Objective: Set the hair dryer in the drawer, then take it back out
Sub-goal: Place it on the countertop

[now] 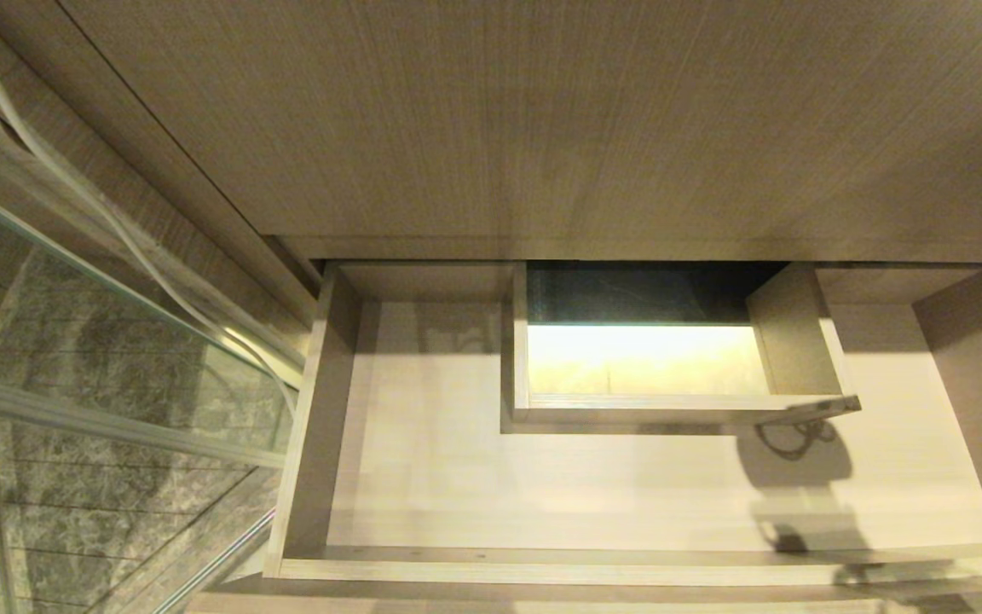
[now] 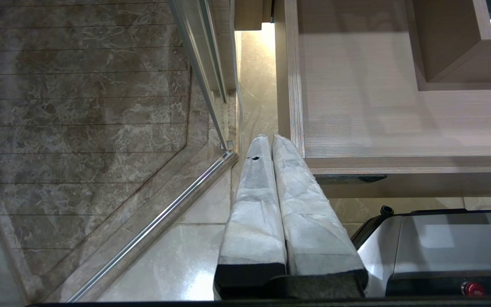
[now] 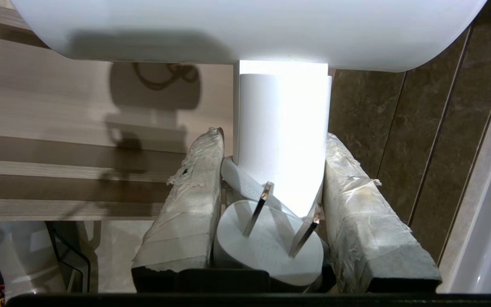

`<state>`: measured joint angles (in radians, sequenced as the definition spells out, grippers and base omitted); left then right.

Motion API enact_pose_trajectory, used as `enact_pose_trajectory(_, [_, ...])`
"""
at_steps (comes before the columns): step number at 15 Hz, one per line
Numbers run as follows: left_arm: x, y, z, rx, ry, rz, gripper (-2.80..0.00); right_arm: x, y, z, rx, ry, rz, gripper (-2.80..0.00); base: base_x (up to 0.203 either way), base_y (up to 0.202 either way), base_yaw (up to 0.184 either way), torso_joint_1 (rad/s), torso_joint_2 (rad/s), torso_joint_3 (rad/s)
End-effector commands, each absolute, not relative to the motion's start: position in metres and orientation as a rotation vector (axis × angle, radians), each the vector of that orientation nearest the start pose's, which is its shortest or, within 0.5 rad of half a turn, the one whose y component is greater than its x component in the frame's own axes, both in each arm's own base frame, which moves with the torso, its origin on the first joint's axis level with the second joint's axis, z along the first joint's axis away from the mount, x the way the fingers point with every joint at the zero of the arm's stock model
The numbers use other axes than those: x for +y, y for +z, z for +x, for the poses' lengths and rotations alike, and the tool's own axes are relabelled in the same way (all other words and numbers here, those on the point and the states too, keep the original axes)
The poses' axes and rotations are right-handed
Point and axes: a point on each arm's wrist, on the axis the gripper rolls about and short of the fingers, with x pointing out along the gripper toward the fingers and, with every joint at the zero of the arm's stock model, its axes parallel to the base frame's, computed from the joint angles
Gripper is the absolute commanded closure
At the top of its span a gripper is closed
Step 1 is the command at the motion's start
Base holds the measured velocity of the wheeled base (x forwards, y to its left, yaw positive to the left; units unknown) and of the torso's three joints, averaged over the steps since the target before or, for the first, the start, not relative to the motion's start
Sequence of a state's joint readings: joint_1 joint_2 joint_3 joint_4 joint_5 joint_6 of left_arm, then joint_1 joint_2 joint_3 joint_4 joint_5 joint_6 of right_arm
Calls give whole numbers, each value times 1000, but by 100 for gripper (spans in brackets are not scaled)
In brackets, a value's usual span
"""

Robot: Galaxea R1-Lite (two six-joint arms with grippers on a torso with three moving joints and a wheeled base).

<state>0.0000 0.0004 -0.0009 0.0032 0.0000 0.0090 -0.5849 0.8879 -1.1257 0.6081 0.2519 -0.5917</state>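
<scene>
Hair dryer, small white plastic (image 3: pixel 281 128), clamped by handle in right gripper (image 3: pixel 271 200); keep grip firm, clear wide light-brown wood-grain drawer (image 1: pixel 542 563) front edge, lower frame.

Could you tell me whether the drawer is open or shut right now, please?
Open. In the head view the drawer is pulled out from under the counter, its floor and boxed cut-out exposed. Nothing lies in the visible part.
</scene>
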Motion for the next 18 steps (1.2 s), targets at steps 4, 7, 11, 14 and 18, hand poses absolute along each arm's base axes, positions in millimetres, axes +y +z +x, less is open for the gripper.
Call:
enact_pose_trajectory(4, [0, 76, -23, 2, 0, 9, 0, -26, 308, 49, 427, -214, -431, 0, 0, 0, 0, 0, 0, 0])
enact_pose_trajectory(7, [0, 75, -23, 3, 0, 9, 0, -26, 308, 50, 429, -213, -430, 0, 0, 0, 0, 0, 0, 0])
enact_pose_trajectory(11, [0, 76, -23, 2, 0, 9, 0, -26, 307, 50, 431, -213, -428, 0, 0, 0, 0, 0, 0, 0])
enact_pose_trajectory(14, [0, 75, -23, 3, 0, 9, 0, -27, 307, 50, 431, -214, -429, 0, 0, 0, 0, -67, 76, 23])
enact_pose_trajectory(18, [0, 76, -23, 2, 0, 9, 0, -27, 307, 49, 438, -218, -424, 0, 0, 0, 0, -16, 85, 66])
